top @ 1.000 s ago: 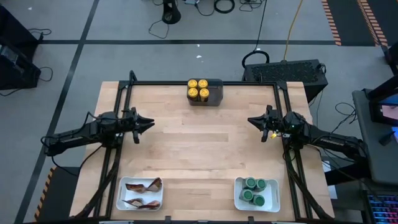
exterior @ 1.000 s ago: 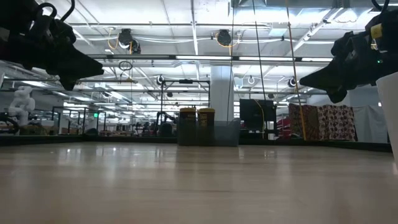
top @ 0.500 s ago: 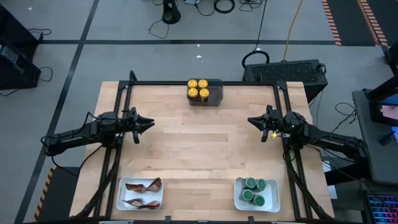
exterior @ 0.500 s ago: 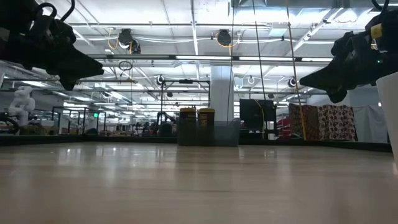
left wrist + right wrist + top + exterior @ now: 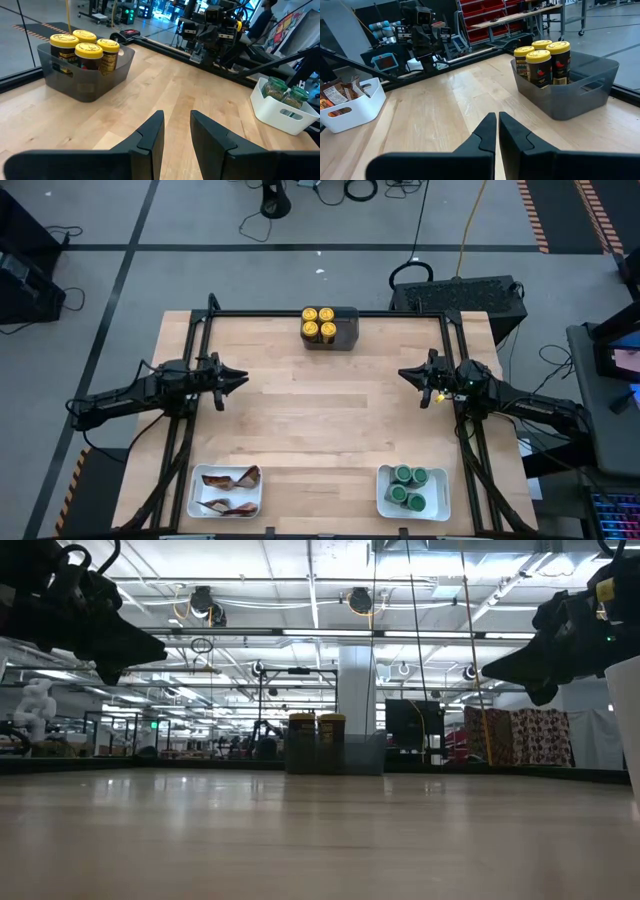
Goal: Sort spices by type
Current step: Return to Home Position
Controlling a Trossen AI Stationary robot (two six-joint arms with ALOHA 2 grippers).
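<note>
A pale wooden table (image 5: 320,420) on a workshop floor carries three containers, each holding one kind of spice. At the near edge, the left white tray (image 5: 194,492) holds the orange packets (image 5: 228,478), standing upright. The right white tray (image 5: 380,492) holds the green-lidded jars (image 5: 402,474), upright and close together.

Farther in, at mid-table, the two arms face each other from the table's sides. The left gripper (image 5: 240,378) hangs above the left side, its fingers (image 5: 150,137) a narrow gap apart with nothing between them. The right gripper (image 5: 403,374) hangs above the right side, its fingers (image 5: 487,131) pressed almost together and likewise empty. Both are clear of the wood and well apart from every container, a stance that looks like a rest pose rather than a reach.

At the far edge, centre, the grey bin (image 5: 347,330) holds four yellow-lidded jars (image 5: 311,329) in a square. No spice lies loose on the wood, so the sorting appears complete.
</note>
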